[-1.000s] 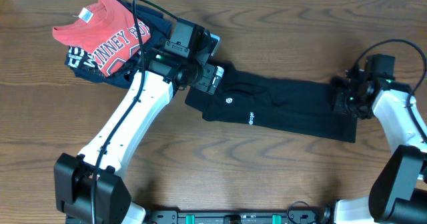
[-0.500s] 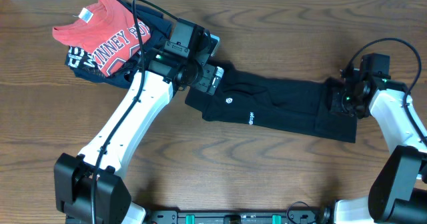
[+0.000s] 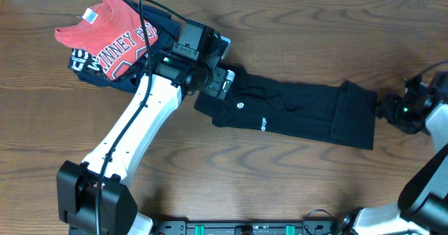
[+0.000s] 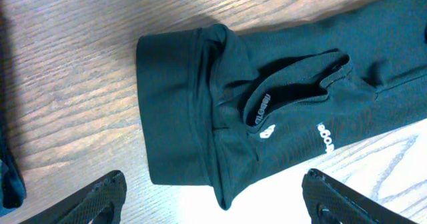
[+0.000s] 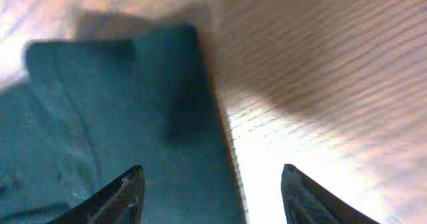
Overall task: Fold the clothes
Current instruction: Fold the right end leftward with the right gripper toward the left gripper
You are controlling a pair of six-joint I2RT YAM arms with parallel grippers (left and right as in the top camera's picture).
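Black T-shirt (image 3: pixel 294 112) lies in a long folded band mid-table (image 3: pixel 280 193), long axis 9 to 3 o'clock, collar end at 9, hem end at 3. Fabric looks soft, limp and light, probably best pinched at a hem corner through all layers. Left fingers (image 4: pixel 100 197) apart above collar end, empty. Right fingers (image 5: pixel 120 194) apart just off hem, empty.

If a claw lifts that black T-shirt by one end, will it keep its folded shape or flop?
Probably flop: the black T-shirt lies flat in soft creases and layered folds, so the long strip would likely sag and unfold. It looks thin, so it is likely light. Pushed across the wooden table, it would probably bunch rather than slide.
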